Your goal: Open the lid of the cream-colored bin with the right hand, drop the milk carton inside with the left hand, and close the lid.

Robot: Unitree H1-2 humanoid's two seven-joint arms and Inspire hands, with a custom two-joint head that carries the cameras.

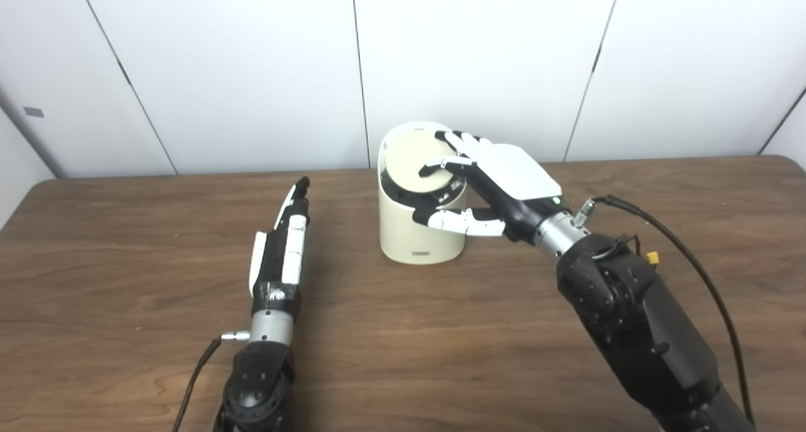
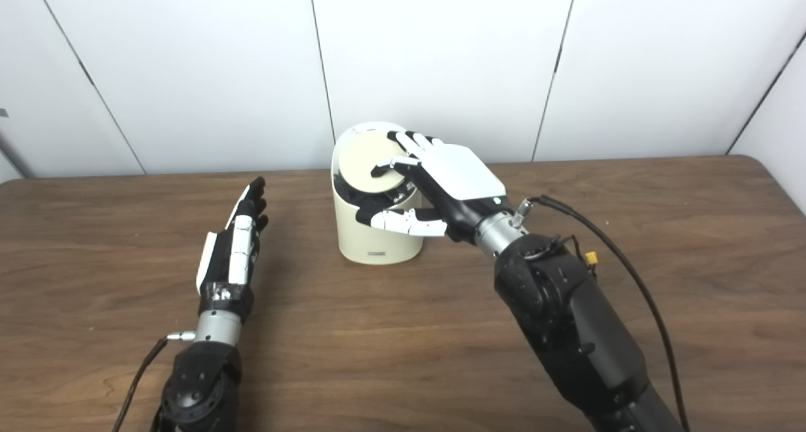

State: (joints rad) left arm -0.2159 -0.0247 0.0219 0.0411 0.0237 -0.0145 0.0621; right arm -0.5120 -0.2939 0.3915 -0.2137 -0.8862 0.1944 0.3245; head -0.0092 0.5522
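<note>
The cream-colored bin [image 1: 412, 233] stands at the middle of the table toward the back. Its round lid [image 1: 412, 161] is tilted, with a dark gap showing under its front edge. My right hand [image 1: 497, 180] rests on the lid from the right; its fingers [image 1: 444, 164] lie on the lid's top and its thumb [image 1: 453, 220] lies against the bin's front wall. My left hand [image 1: 283, 243] is open and empty, flat and edge-up, to the left of the bin and apart from it. No milk carton is in view.
The brown wooden table [image 1: 403, 331] has its back edge close to a white panelled wall [image 1: 252, 67]. A black cable [image 1: 686, 255] runs from my right wrist over the table at the right.
</note>
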